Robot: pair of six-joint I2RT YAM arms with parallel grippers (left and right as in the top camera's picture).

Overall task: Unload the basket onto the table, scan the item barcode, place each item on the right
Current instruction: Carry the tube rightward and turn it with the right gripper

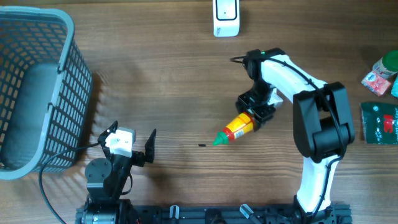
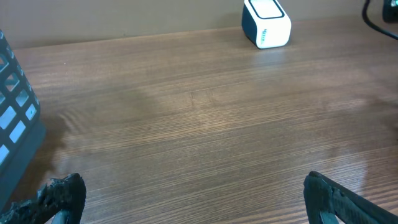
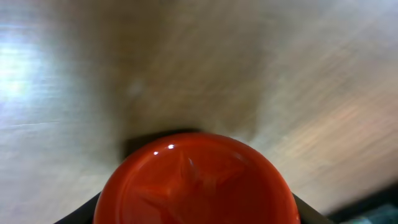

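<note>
A red sauce bottle [image 1: 239, 127] with a yellow label and a green cap pointing lower left sits in the middle of the table. My right gripper [image 1: 254, 117] is shut on its base end. In the right wrist view the bottle's red bottom [image 3: 196, 180] fills the space between the fingers of the right gripper [image 3: 196, 214]. No barcode shows on it. The white scanner [image 1: 226, 17] stands at the table's far edge, and the left wrist view also shows the scanner [image 2: 266, 23]. My left gripper [image 1: 132, 130] stays near the front left, open and empty, and the left gripper [image 2: 194, 199] hangs over bare wood.
A grey mesh basket [image 1: 37, 93] fills the left side, and the basket's corner [image 2: 12, 124] shows at the left wrist view's edge. At the right edge lie a green packet [image 1: 379, 122] and a red-and-green item [image 1: 380, 74]. A small dark speck [image 1: 203, 145] lies near the bottle's cap.
</note>
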